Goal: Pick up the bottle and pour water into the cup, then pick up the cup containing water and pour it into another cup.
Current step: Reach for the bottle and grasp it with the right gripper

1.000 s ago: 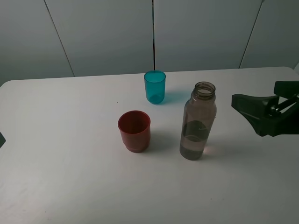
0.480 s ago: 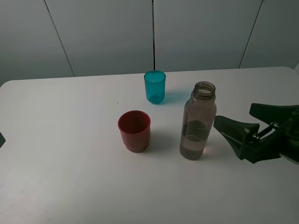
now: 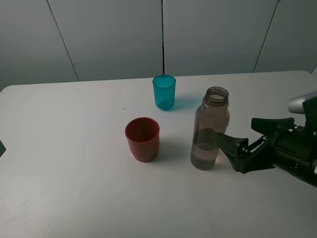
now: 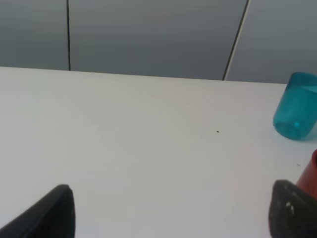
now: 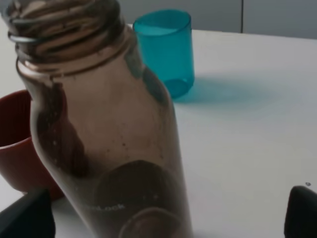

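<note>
**Open fingers just short of the bottle**

The right gripper (image 3: 236,128) has its two black fingers (image 3: 229,141) spread wide apart. The bottle (image 3: 210,129) stands upright ahead of them, as the wrist view shows, not yet between the finger tips. The fingers do not squeeze it, and I cannot tell if one tip touches it.

The left gripper (image 4: 173,213) has its fingers (image 4: 54,213) wide apart too. They hold nothing, with only bare table (image 4: 124,148) between them.

The red cup (image 3: 142,139) stands past the bottle, on the side away from the right fingers, a little apart from it. The blue cup (image 3: 164,92) stands farther off, behind the bottle and the red cup, near the table's back edge. Nothing stands between the right fingers and the bottle.

The bottle is tall, smoky brown see-through plastic, with a ridged neck and no cap. It has some water low down. The blue cup is slim and see-through. The red cup is wider, not see-through, with a step at its base. The table is white and smooth, and a grey wall (image 3: 99,34) stands behind it
</note>
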`<state>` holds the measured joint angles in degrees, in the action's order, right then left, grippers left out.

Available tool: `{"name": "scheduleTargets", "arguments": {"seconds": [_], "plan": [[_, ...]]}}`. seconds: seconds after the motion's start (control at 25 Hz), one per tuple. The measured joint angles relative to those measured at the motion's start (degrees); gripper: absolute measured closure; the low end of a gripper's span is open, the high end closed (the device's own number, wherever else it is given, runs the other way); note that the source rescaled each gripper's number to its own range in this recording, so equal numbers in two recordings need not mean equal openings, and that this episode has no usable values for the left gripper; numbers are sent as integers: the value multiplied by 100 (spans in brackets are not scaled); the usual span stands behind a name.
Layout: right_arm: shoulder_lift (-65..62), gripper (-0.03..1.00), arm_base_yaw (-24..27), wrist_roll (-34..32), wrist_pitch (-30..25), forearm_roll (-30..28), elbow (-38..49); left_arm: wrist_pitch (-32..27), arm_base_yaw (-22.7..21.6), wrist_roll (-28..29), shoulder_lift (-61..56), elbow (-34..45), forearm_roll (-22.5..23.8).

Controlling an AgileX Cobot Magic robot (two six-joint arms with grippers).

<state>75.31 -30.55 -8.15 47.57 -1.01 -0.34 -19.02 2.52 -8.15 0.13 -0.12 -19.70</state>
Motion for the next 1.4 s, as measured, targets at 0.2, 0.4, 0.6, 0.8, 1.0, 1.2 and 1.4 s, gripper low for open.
{"name": "scheduleTargets", "arguments": {"seconds": [0.2,0.4,0.6,0.8,1.0,1.2,1.4], "plan": [[500,-3,0,263,630,62,0,0,0,0,0,0,0],[1157,-3,0,289,1368,-145,-181,0,0,0,0,0,0],[2004,-3,-5,240,2067,-263,-439,0,0,0,0,0,0],[2628,-3,-5,125,2115,-406,-765,0,0,0,0,0,0],[2728,-3,-5,125,2126,-433,-1004,0,0,0,0,0,0],[2901,-3,-5,125,2165,-628,-1183,0,0,0,0,0,0],[3152,-3,-5,125,2165,-719,-1217,0,0,0,0,0,0]]}}
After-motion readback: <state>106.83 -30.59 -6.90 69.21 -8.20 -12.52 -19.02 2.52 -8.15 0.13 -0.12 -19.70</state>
